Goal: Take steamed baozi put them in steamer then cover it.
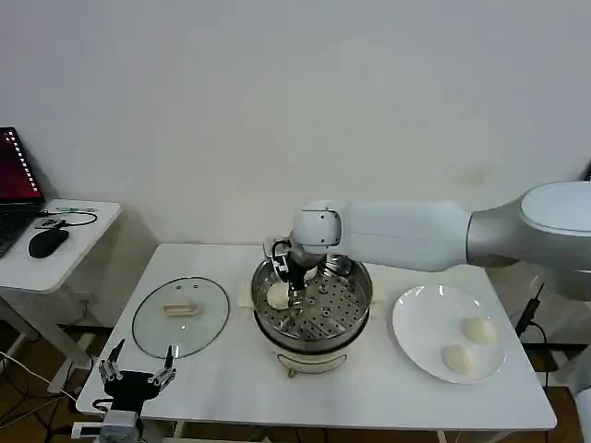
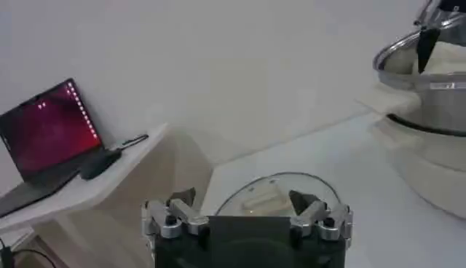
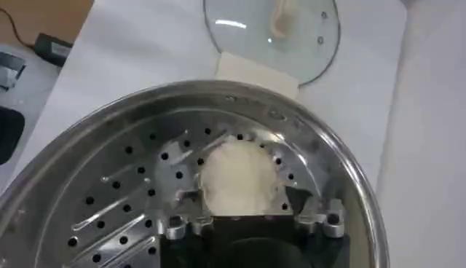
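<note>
The right arm reaches in across the white table (image 1: 369, 388) from the right, and its right gripper (image 1: 288, 277) sits down inside the steamer (image 1: 355, 309), at the left part of the holed tray. A bun (image 1: 277, 295) lies on that tray between the two fingers; in the right wrist view the same bun (image 3: 239, 177) rests on the tray with a fingertip (image 3: 191, 198) close at either side, so the fingers stand apart about it, though whether they press on the dough cannot be told from here. A second bun (image 1: 311, 273) shows partly behind the gripper, toward the far side of the tray. The steamer stands in the middle of the table on its white base, with no lid on it. The glass lid (image 1: 180, 317) lies flat on the table just left of the steamer, its cream handle facing up; it also shows beyond the steamer's rim in the right wrist view (image 3: 271, 36). On the right side of the table a white plate (image 1: 420, 323) holds two more buns, one (image 1: 479, 329) nearer the far edge and the other (image 1: 458, 359) nearer the front. The left gripper (image 1: 137, 377) is held well up at the front left corner of the table, near the lid, with its fingers spread wide and nothing between them. A laptop (image 2: 45, 135) sits on a small side table (image 1: 83, 235) further left.
</note>
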